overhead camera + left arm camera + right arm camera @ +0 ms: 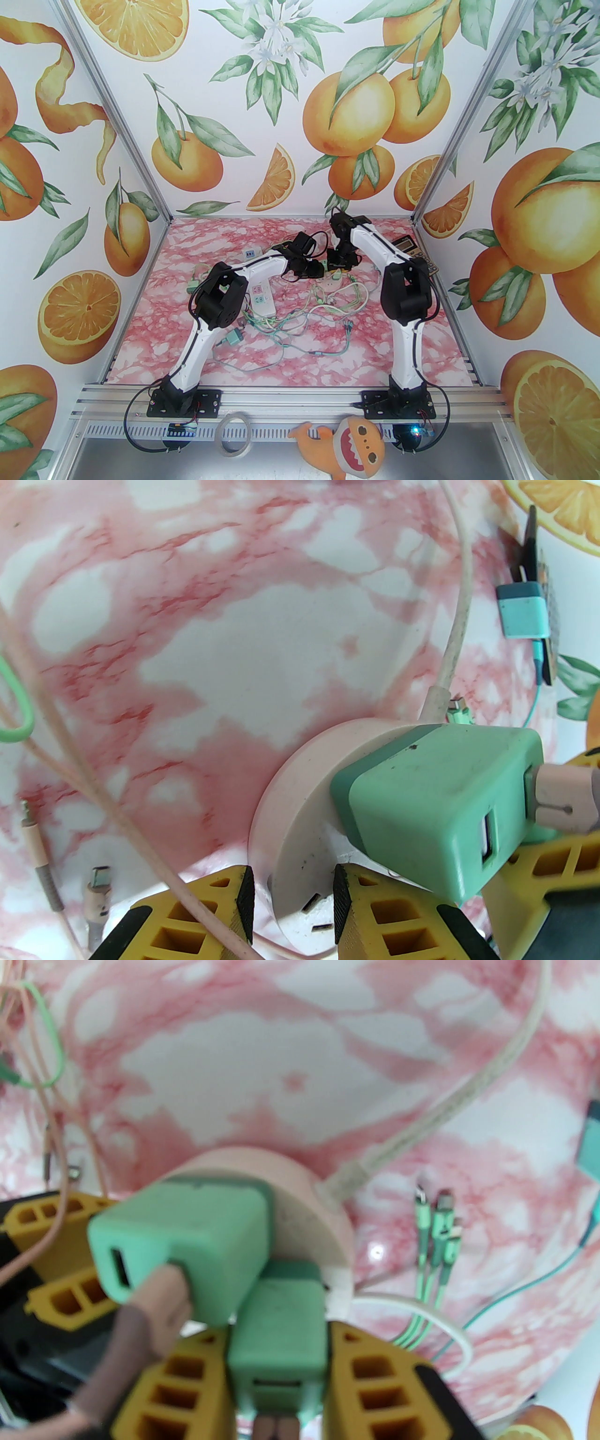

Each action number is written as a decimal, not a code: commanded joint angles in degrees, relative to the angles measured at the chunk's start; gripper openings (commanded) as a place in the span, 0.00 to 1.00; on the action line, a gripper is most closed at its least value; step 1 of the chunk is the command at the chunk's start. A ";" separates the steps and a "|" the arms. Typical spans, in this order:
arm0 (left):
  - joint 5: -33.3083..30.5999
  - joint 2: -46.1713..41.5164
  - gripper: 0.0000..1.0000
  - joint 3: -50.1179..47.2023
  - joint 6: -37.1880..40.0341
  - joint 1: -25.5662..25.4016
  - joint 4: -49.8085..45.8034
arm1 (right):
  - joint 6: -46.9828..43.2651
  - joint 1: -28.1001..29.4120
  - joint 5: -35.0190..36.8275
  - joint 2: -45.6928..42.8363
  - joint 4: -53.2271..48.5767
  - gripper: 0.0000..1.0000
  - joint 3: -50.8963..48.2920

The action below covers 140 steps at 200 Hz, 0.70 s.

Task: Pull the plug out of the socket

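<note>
A round pale-pink socket (300, 808) lies on the pink marble table, also seen in the top view (330, 281). My left gripper (293, 892) is open at its rim, black pads apart. Two mint-green plugs sit in the socket's face. The larger plug (187, 1250) carries a pink cable. The smaller plug (276, 1330) stands between the yellow fingers of my right gripper (279, 1335), which is shut on it. In the top view both grippers (315, 271) (338, 268) meet over the socket.
A tangle of green and pink charging cables (328, 309) spreads in front of the socket. A white power strip (261, 295) lies to the left, a teal adapter (233, 337) nearer the front, a calculator (415, 253) by the right wall.
</note>
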 commanded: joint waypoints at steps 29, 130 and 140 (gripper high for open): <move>-3.60 4.49 0.34 -2.06 1.66 -0.35 -9.39 | -0.19 0.50 3.65 -4.53 -0.50 0.28 0.65; -4.12 4.56 0.33 -2.24 1.70 -0.92 -9.92 | -3.76 12.52 21.85 1.70 -5.07 0.28 3.48; -4.27 4.57 0.33 -2.23 1.67 -0.93 -10.00 | -3.80 12.31 21.95 1.38 -5.07 0.28 3.84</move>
